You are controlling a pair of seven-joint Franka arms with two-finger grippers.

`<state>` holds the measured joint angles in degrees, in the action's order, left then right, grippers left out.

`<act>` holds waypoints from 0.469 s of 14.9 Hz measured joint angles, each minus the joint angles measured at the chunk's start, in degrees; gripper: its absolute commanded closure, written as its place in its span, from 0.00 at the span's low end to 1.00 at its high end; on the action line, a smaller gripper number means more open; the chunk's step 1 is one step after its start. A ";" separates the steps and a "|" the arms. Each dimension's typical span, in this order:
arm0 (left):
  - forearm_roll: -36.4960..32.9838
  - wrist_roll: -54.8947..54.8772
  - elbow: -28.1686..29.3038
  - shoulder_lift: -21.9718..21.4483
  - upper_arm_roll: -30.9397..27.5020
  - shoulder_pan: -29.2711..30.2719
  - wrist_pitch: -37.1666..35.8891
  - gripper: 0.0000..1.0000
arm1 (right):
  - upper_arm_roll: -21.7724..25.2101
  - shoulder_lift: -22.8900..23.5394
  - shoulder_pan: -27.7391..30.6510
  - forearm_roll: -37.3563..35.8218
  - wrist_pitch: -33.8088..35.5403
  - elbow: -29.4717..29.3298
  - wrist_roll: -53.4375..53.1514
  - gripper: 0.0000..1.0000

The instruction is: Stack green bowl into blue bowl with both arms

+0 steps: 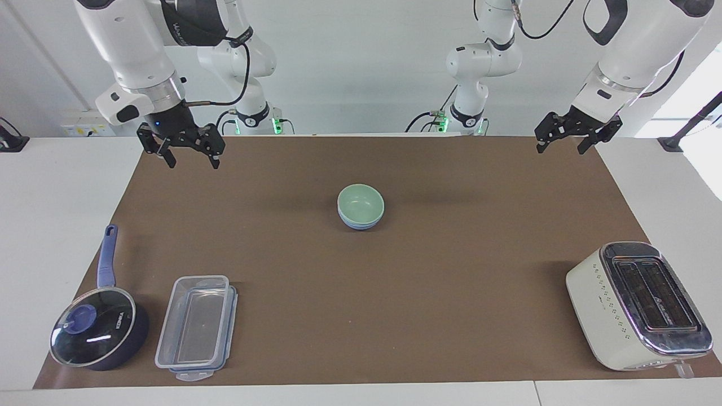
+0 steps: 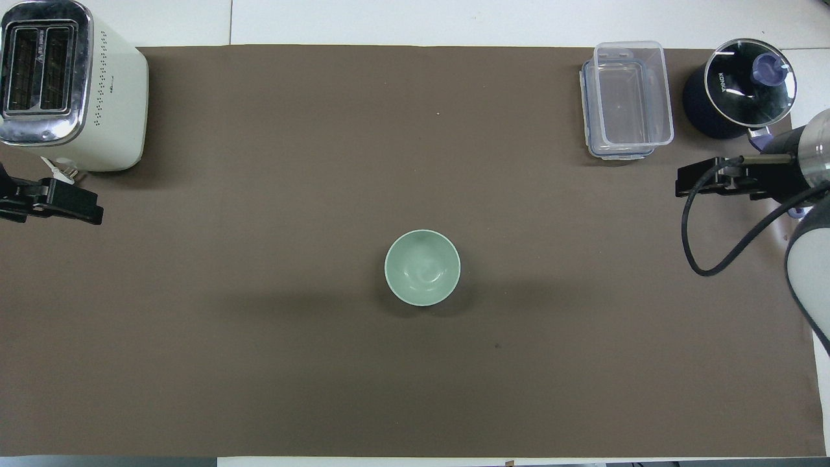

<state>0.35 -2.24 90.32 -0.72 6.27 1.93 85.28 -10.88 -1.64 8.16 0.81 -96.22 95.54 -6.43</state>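
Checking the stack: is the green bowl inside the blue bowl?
Yes. The green bowl sits nested upright in the blue bowl.

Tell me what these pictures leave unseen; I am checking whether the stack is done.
- Blue bowl: overhead view, covered by the green bowl nested in it; facing view shows only its outer side.
- Left gripper: overhead view, cut by the edge.
- Saucepan handle: overhead view, behind the right gripper.
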 measured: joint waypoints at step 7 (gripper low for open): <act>0.06 0.00 0.05 0.00 0.54 -0.05 -0.42 0.00 | 5.47 0.72 -5.69 0.00 5.20 -2.22 -0.05 0.00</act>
<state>0.41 -2.23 90.37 -0.72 6.81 1.89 84.86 -5.41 -0.93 2.47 0.81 -91.02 93.32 -6.48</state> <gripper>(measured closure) 0.000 0.000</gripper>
